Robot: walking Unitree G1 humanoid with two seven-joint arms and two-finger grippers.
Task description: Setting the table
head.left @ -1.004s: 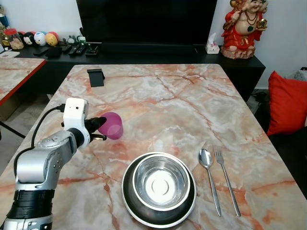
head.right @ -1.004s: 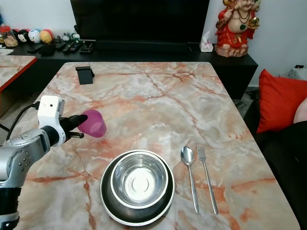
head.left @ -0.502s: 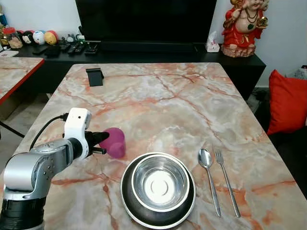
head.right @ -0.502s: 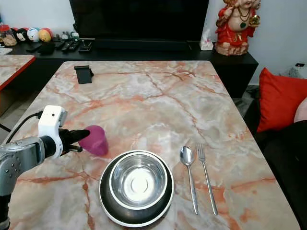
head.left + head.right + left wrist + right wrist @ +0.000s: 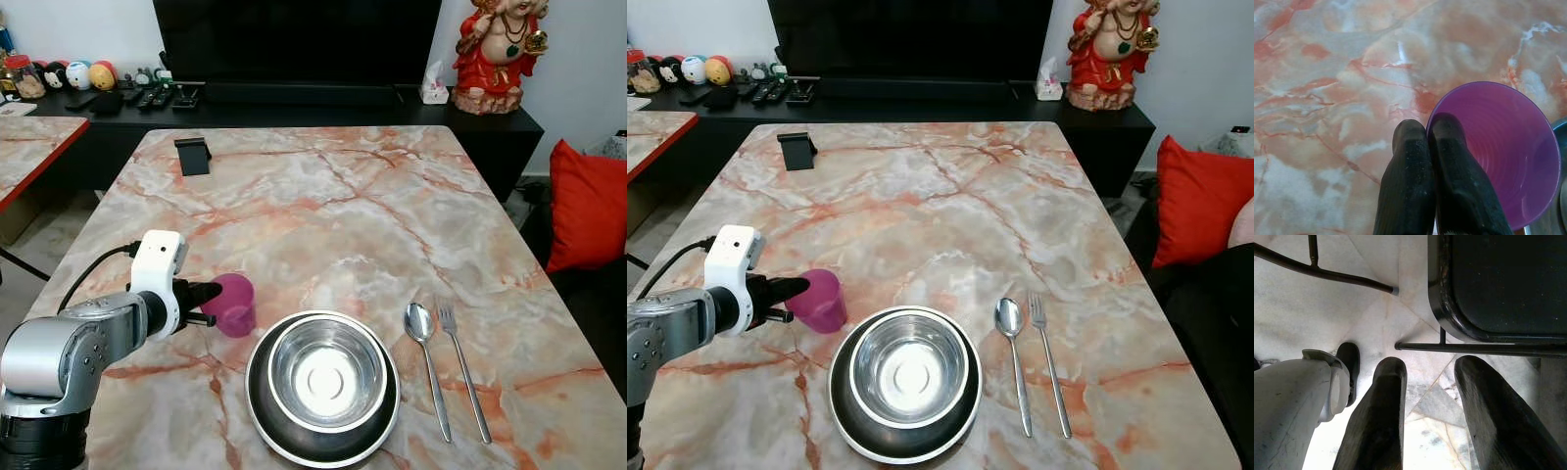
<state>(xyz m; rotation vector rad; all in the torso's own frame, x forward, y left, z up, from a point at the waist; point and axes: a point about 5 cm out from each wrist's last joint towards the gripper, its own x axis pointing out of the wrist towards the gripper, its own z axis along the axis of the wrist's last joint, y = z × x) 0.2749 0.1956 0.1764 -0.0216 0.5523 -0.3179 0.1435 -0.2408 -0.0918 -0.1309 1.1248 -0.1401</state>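
Purple cup (image 5: pixel 233 305) beside bowl (image 5: pixel 326 370)

Background objects beyond the marble table (image 5: pixel 323 206).
A dark television (image 5: pixel 299 44) stands on a black console (image 5: pixel 294 103), flanked by a red figurine (image 5: pixel 498 59) and tissue box (image 5: pixel 434 93); remotes (image 5: pixel 157 98) and round toys (image 5: pixel 83 76) lie toward the console's left end; a red cushion (image 5: pixel 586 211) sits to the right.
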